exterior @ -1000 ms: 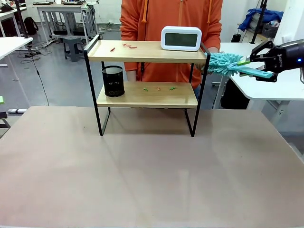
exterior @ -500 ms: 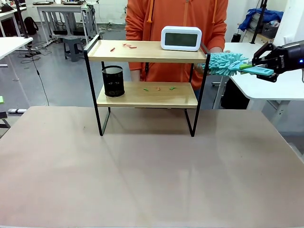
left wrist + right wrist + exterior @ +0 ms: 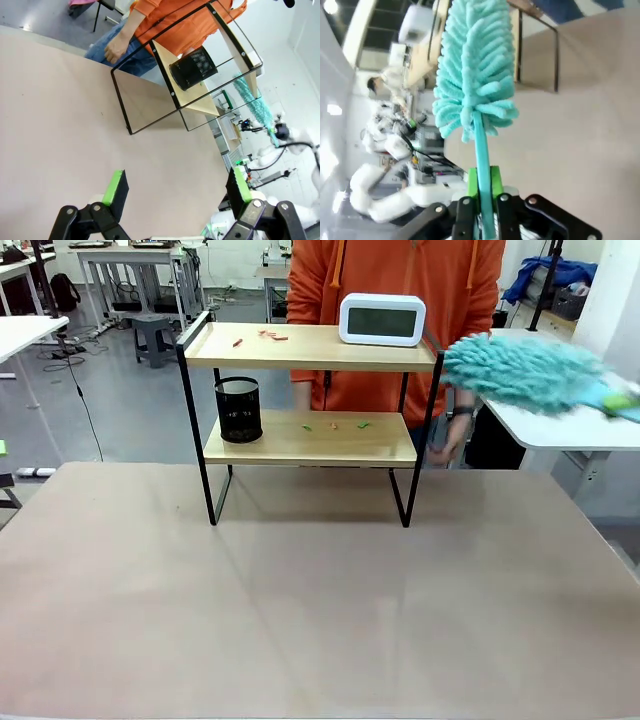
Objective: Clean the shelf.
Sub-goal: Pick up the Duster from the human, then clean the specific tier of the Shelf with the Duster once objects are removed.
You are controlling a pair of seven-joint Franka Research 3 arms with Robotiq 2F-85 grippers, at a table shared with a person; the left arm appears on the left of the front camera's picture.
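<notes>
The shelf (image 3: 310, 440) stands at the far side of the table, two light wood boards in a black frame. Small red scraps (image 3: 268, 336) lie on its top board, green and orange scraps (image 3: 335, 426) on the lower one. My right gripper (image 3: 482, 186) is shut on the handle of a teal fluffy duster (image 3: 475, 65). In the front view the duster (image 3: 520, 370) hangs blurred in the air just right of the shelf's top board. My left gripper (image 3: 177, 187) is open above the table, well short of the shelf (image 3: 200, 95), with nothing between its fingers.
A white clock (image 3: 381, 320) stands on the top board and a black mesh cup (image 3: 238, 410) on the lower board. A person in an orange hoodie (image 3: 400, 280) stands behind the shelf, one hand (image 3: 445, 445) lowered by its right legs. The brown table (image 3: 320, 600) spreads in front.
The duster has swung up and to the right, away from the shelf's right post, and now shows blurred. The person has stepped right and lowered a hand.
</notes>
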